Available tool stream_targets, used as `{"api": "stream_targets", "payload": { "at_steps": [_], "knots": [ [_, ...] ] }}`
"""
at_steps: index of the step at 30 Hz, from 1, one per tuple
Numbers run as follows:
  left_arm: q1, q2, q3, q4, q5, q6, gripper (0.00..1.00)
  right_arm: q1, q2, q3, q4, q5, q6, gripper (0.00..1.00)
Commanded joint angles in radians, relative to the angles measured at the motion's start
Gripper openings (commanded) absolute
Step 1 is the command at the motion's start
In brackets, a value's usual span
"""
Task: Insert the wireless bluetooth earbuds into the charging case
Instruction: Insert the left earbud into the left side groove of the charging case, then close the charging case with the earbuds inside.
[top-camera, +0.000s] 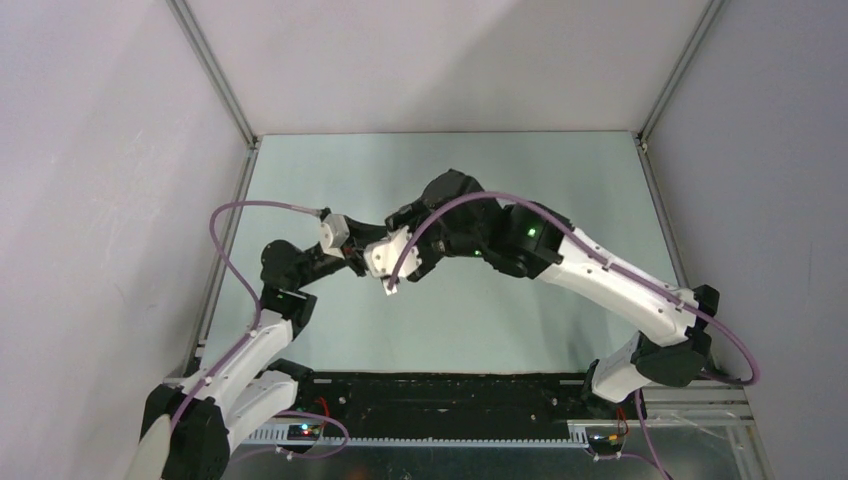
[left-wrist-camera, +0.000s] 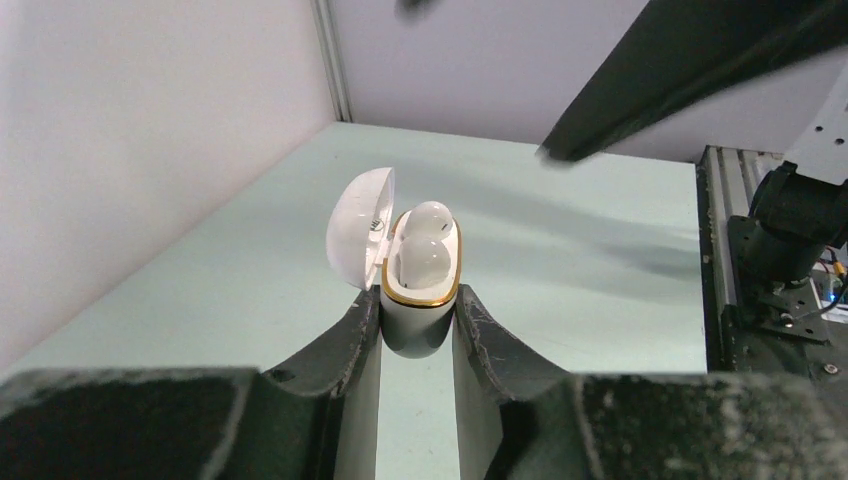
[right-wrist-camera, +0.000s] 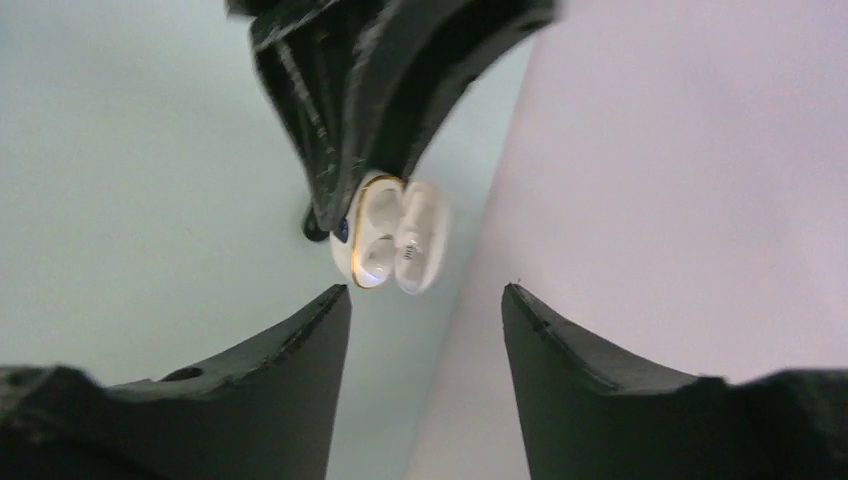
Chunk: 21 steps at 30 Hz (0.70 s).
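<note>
Left claw (left-wrist-camera: 418, 305) clamps the case (left-wrist-camera: 421, 335), lid (left-wrist-camera: 358, 228) open, both buds (left-wrist-camera: 421, 262) seated just beyond its grip; right claw (right-wrist-camera: 425, 300) gapes empty opposite. A clumsy lid push could twist the case free.

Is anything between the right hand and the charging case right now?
Nothing. In the right wrist view the right hand stands open, and the stretch up to the charging case is bare; the left hand grips the case.
</note>
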Motion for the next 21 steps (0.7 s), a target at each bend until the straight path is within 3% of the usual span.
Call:
{"api": "stream_targets", "payload": {
  "at_steps": [1,4,6,10,13,21],
  "knots": [
    [0.034,-0.023,0.035,-0.078,0.044,0.054,0.0,-0.03,0.016,0.198,-0.106,-0.102,0.358,0.64],
    [0.07,-0.027,0.045,-0.114,0.091,0.06,0.0,-0.08,0.073,0.284,-0.154,-0.22,0.585,0.81],
    [0.093,-0.034,0.057,-0.153,0.138,0.084,0.0,-0.144,0.131,0.371,-0.277,-0.346,0.645,0.86],
    [0.111,-0.058,0.098,-0.355,0.24,0.19,0.0,-0.268,0.262,0.541,-0.404,-0.587,0.75,0.88],
    [0.112,-0.081,0.12,-0.408,0.275,0.22,0.0,-0.315,0.33,0.594,-0.443,-0.712,0.767,0.88],
    [0.12,-0.069,0.179,-0.538,0.318,0.313,0.0,-0.272,0.4,0.588,-0.431,-0.771,0.758,0.86]
  ]
}}
